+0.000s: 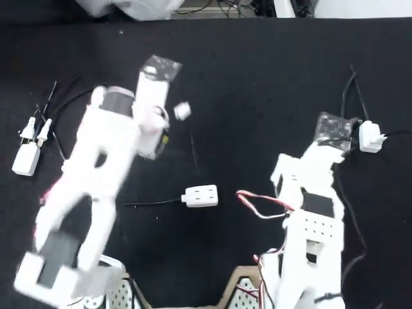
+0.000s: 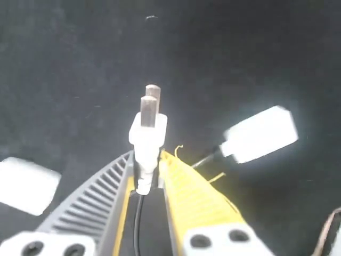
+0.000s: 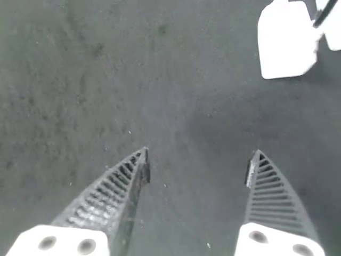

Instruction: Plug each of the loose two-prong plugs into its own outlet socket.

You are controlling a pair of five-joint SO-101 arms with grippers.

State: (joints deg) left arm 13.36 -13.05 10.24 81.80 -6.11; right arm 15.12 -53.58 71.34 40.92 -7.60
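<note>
left gripper (image 2: 148,160) clamped on plug (image 2: 148,125), prongs pointing ahead. outlet socket (image 1: 201,196) lies off-axis, toward table centre. right gripper (image 3: 197,160) gapes, empty.

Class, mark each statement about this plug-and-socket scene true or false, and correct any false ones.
1. The left tool grips a two-prong plug. True.
2. The right tool is shut on a plug. False: it is open and holds nothing.
3. The table has a black surface. True.
4. The gripped plug sits in a socket. False: both its prongs are bare, clear of any socket.
</note>
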